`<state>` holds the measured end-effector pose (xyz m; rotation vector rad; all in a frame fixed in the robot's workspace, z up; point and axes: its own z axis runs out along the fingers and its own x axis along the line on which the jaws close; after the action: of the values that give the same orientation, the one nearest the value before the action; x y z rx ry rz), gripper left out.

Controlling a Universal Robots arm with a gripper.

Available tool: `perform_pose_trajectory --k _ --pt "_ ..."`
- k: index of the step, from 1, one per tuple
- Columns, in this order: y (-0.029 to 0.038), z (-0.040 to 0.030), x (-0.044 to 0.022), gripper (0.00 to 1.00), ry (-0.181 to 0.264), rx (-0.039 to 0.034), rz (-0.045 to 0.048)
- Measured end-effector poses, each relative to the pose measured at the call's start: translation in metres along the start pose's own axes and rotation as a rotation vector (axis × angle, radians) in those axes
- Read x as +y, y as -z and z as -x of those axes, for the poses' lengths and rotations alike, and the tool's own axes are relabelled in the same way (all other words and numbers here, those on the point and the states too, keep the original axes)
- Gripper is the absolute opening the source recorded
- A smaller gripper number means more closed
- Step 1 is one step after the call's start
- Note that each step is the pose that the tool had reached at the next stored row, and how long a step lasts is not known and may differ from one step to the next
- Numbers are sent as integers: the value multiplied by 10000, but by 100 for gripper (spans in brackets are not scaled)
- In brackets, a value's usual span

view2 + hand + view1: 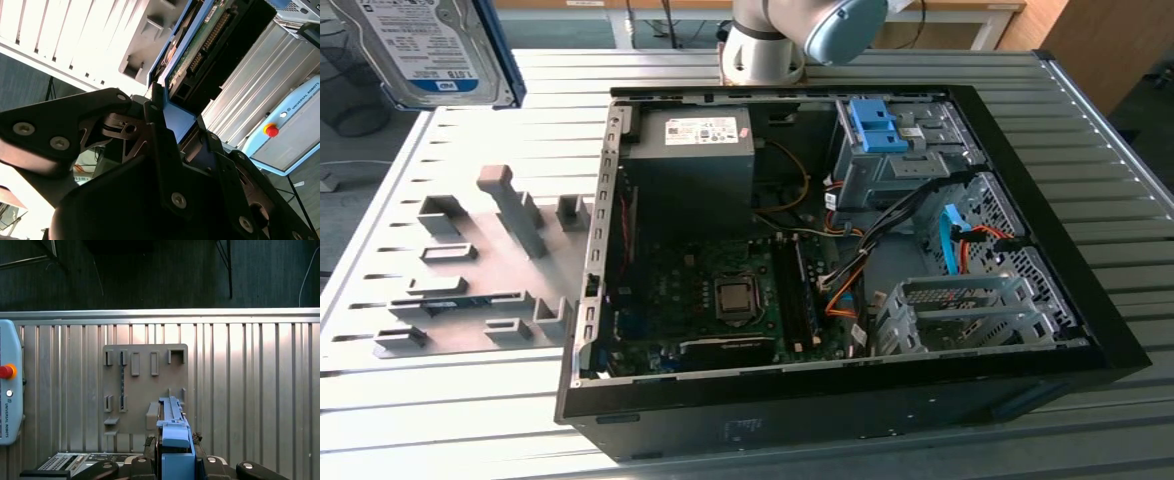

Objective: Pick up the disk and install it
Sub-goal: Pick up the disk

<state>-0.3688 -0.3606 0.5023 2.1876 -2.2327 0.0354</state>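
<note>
My gripper (175, 112) was pinched tight on the blue plastic handle (182, 122) of the disk (420, 45), a flat rectangular silver metal hard drive with a white-and-blue label and blue side rails. In the second wrist view my black fingers (155, 107) pressed that handle from both sides, and the drive's green circuit board and row of connector pins showed beyond them.

The black open-sided computer case (854, 415) lay on the ribbed aluminium bench (440, 425). I held the disk raised off the bench and well apart from the case, out past its far corner on the exterior view's left.

A flat grey fixture plate (480, 270) with upright slots lay on the bench just beside the case, on the exterior view's left of it. In the first wrist view the disk's blue rail (172, 420) hung over this plate.

Inside the case, a large grey power supply box (694, 160) with a white sticker sat at the far side. A bare blue plastic bracket (874, 125) sat in the far drive bay, and a silver perforated drive cage (961, 315) stood at the near corner on the exterior view's right.

A light-blue pendant (10, 390) with a red button also lay on the bench; I could not place it against the case.
</note>
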Motion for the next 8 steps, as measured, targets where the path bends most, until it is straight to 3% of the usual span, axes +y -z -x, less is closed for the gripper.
perform_pose_trajectory --k 8 --pt "0 2 -88 36 0 0 0"
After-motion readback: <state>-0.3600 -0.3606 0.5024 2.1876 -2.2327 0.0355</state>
